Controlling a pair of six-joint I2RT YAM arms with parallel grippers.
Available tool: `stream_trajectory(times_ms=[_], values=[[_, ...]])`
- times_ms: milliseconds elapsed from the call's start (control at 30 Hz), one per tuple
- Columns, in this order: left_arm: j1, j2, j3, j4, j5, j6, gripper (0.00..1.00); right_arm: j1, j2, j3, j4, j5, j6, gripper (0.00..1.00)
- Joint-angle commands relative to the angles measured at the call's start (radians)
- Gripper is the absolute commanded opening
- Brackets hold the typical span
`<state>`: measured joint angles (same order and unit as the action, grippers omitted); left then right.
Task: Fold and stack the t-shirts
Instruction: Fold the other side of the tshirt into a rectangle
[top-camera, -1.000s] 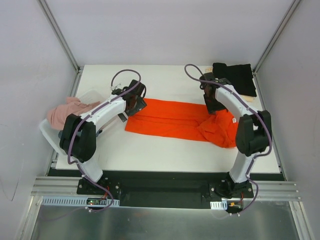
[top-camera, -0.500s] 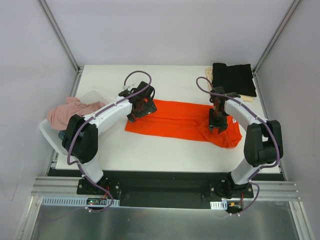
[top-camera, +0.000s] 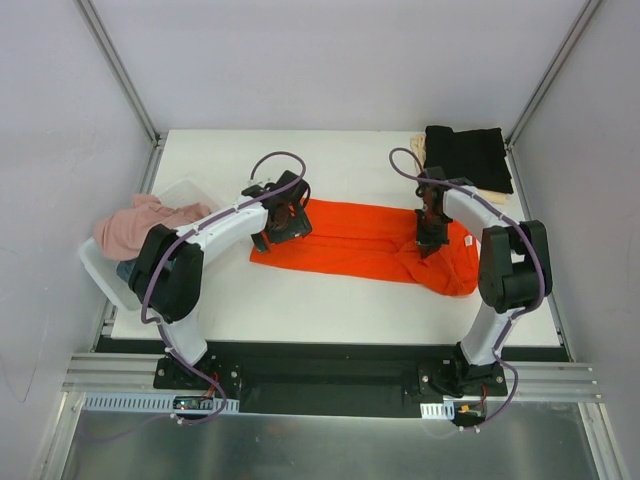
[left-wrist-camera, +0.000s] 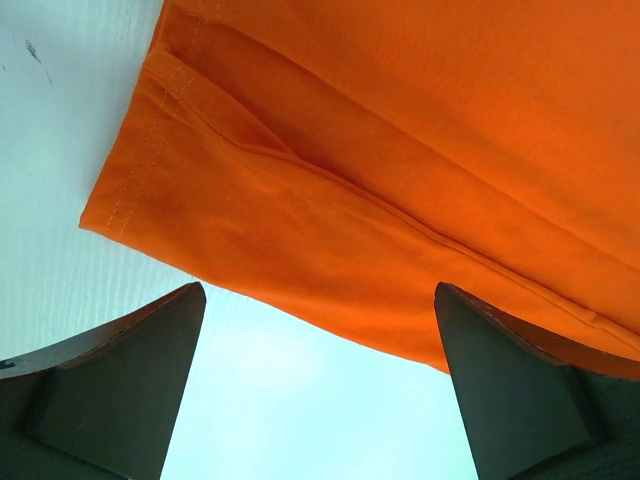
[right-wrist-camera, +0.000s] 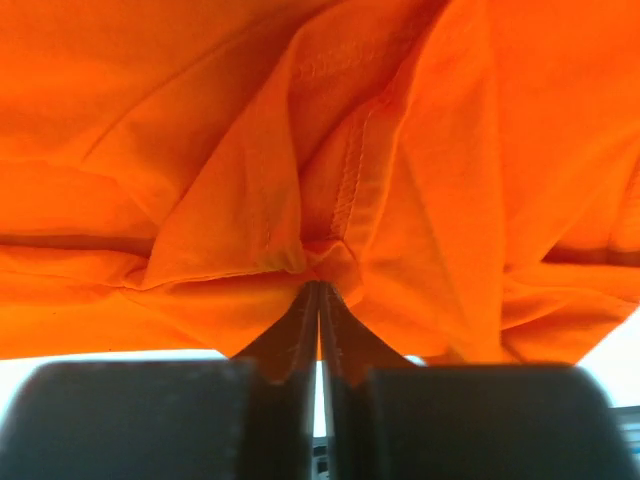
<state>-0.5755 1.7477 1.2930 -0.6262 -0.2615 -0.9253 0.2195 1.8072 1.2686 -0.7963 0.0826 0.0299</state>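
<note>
A bright orange-red t-shirt (top-camera: 360, 240) lies folded lengthwise across the middle of the white table (top-camera: 330, 300). My left gripper (top-camera: 272, 226) stands open over the shirt's left end, one finger above the cloth, the other above bare table just below the hem (left-wrist-camera: 330, 230). My right gripper (top-camera: 428, 243) is shut on a bunched fold of the orange-red t-shirt (right-wrist-camera: 320, 200) at its crumpled right end. A black t-shirt (top-camera: 468, 157) lies folded at the back right on a cream one (top-camera: 497, 197). A dusty pink t-shirt (top-camera: 135, 225) hangs from the tub.
A white plastic tub (top-camera: 105, 265) sits at the table's left edge. Metal frame posts (top-camera: 118, 65) rise at the back corners. The arm bases stand on the rail (top-camera: 330, 375) at the near edge.
My right gripper has closed onto the orange-red cloth and shifted slightly toward the near edge. My left gripper has moved right onto the shirt's left end, staying open.
</note>
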Motion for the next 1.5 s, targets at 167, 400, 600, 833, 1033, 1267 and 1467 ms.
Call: stream_trajectory(times_ms=[167, 400, 600, 833, 1033, 1267, 1467], values=[[-0.003, 0.015, -0.004, -0.007, -0.007, 0.023, 0.99, 0.0, -0.055, 0.115, -0.001, 0.085, -0.123, 0.01], [-0.003, 0.024, -0.003, -0.009, -0.004, 0.031, 0.99, 0.113, 0.047, 0.239, -0.003, 0.3, -0.41, 0.01], [-0.003, 0.024, -0.003, -0.007, -0.001, 0.033, 0.99, 0.173, 0.194, 0.44, -0.085, 0.37, -0.478, 0.42], [-0.001, 0.044, 0.006, -0.007, 0.007, 0.045, 0.99, 0.15, 0.069, 0.327, -0.06, 0.322, -0.342, 0.6], [0.0, 0.075, 0.023, -0.006, 0.005, 0.049, 0.99, -0.013, -0.155, 0.136, -0.05, 0.096, -0.142, 0.6], [0.012, 0.121, 0.026, -0.006, 0.001, 0.056, 0.99, -0.124, -0.183, 0.008, -0.027, -0.003, -0.142, 0.5], [0.035, 0.133, -0.015, -0.006, 0.001, 0.057, 0.99, -0.128, -0.049, 0.073, -0.006, -0.115, -0.139, 0.4]])
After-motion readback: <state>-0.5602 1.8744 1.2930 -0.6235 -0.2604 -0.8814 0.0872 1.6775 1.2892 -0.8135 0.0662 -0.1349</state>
